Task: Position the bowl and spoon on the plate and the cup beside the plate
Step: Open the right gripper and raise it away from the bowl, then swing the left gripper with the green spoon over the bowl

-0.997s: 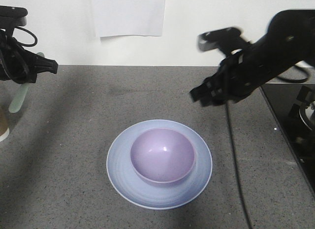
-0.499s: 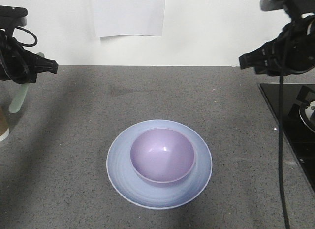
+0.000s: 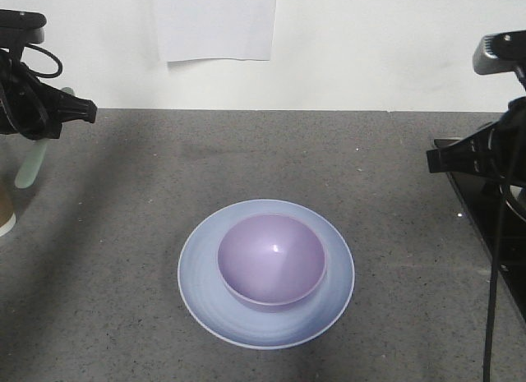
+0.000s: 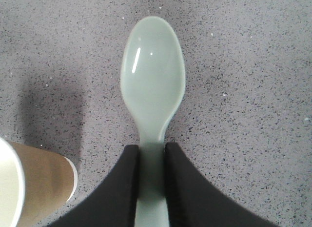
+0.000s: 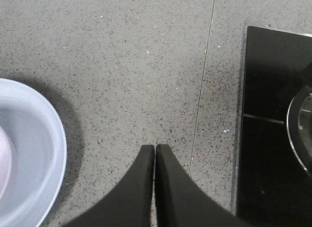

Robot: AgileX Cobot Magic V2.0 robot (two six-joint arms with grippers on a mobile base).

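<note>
While left jaws pinch the spoon (image 4: 153, 85) handle, scoop jutting ahead, cup (image 4: 36, 188) beside them, right jaws pressed together

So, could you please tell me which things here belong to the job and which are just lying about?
For the job:
bowl, sitting on the plate
spoon, held in the left pincer
cup

Just lying about:
paper sheet on the wall
black hob at the right
</note>
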